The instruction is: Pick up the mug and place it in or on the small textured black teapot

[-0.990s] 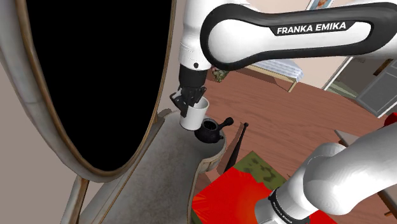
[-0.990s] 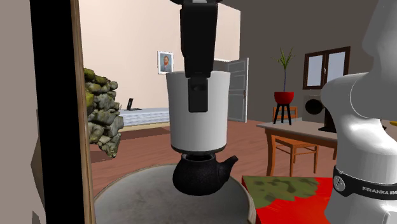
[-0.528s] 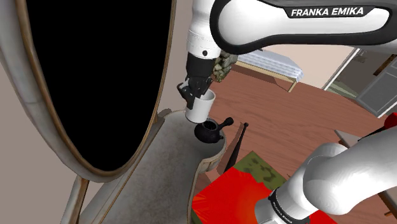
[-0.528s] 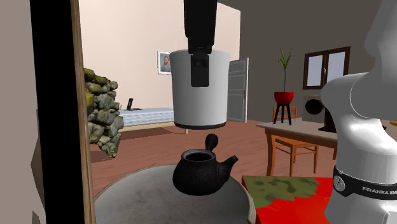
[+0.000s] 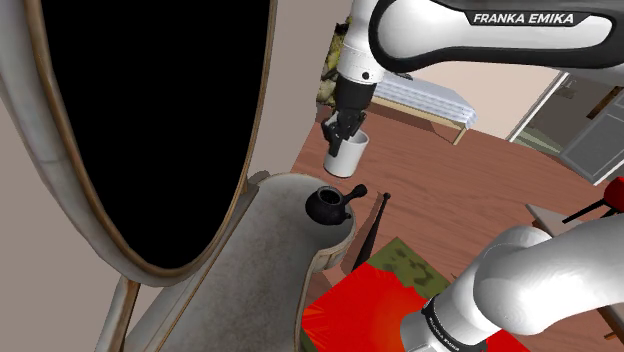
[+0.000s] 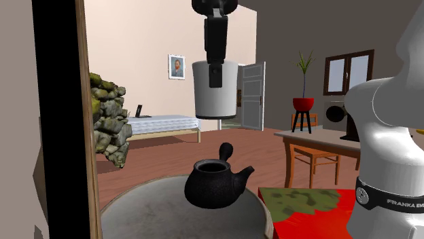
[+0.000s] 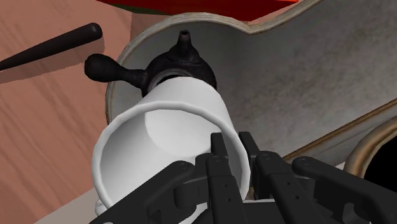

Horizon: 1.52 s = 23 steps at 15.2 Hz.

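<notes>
Holding item: mug [image 5: 346, 156], plain white, its rim wall clamped by the gripper [image 5: 347, 128], with the fingers [image 7: 222, 165] seemingly one inside and one outside. Position: in the air, upright, above the teapot [image 5: 328, 205] and apart from it; open space shows between mug base and teapot mouth in the second exterior view. Teapot: black, lidless, standing near the edge of the grey table [image 5: 262, 262]. Status, by judgement: pick-up done, placing outstanding. Remaining: centre the mug over the mouth, lower to contact, release.
</notes>
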Available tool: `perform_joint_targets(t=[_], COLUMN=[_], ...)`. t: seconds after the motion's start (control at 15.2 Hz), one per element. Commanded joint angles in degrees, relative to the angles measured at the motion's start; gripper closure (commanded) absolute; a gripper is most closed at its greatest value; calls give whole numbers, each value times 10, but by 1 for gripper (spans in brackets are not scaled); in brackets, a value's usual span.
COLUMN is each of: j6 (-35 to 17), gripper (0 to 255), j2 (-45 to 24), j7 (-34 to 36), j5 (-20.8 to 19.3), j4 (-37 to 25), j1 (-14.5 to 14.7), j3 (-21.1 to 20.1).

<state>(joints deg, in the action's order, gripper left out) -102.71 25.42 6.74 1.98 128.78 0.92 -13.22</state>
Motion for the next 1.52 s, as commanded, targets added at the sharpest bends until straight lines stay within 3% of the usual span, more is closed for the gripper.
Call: perform_joint_targets(t=[0.0, 0.2, 1.45], j6=[7, 13, -128], gripper=[255, 255, 255], j2=[15, 29, 8], j7=[-28, -77, -68], j5=[-7, -23, -23], j4=[8, 15, 134], j1=[-9, -27, -25], j3=[21, 58, 52])
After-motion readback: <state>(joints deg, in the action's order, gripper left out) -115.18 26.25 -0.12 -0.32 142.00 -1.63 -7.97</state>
